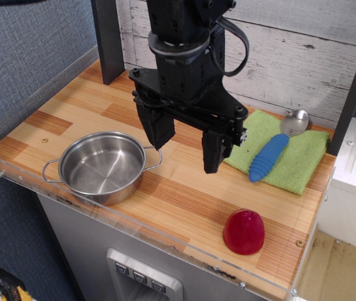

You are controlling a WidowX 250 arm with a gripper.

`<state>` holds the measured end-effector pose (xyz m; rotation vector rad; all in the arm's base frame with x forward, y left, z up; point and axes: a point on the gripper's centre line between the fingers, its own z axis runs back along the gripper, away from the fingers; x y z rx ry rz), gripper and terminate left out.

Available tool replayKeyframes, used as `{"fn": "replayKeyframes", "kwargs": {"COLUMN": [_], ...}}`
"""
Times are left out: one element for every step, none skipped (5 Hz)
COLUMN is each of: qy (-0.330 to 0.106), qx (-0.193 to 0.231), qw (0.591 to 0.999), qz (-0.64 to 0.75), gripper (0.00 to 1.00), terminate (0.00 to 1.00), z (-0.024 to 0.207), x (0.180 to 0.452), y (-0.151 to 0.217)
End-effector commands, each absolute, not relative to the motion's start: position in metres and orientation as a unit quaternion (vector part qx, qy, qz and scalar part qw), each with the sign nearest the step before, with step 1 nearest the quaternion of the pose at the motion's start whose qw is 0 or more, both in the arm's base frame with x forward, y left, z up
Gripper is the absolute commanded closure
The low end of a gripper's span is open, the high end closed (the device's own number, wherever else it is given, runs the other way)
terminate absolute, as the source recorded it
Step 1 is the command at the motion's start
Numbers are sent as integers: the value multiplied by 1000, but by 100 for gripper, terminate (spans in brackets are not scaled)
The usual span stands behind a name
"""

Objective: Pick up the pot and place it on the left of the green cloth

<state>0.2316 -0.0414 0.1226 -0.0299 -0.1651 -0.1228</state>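
Observation.image view: black gripper [187, 145] hangs above the wooden table [184, 194] with fingers spread apart and empty, pot [102, 167] upright near the front-left edge, well left of the green cloth [291, 163], which carries a blue-handled spoon [274, 148]; red dome-shaped object [244, 231] at front right.

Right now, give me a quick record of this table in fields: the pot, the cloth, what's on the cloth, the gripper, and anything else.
pot: empty, upright, front left of the table, apart from the cloth
green cloth: flat, back right
spoon: blue handle lying on the cloth, metal bowl at its far edge
gripper: open, empty, above the table between pot and cloth
red object: dome-shaped, front right
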Motion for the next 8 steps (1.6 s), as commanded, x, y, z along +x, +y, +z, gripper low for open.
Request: {"fn": "replayKeyframes", "kwargs": {"qy": [-82,-67,-62,-84,-92,-101,-106,-94], "qx": [-15,-10,-6,-7,-11,3,15,20], "qw": [995,997,997,994,990,990,989,990], "qz": [-61,-43,-52,-75,-102,-100,-102,-100], "gripper": [0,0,0,0,0,0,0,0], "terminate": [0,0,0,0,0,0,0,0], "z": [123,111,99,85,56,41,33,29], "x": [232,228,232,241,256,261,260,255], "y": [-41,-19,-1,11,15,18,21,24]}}
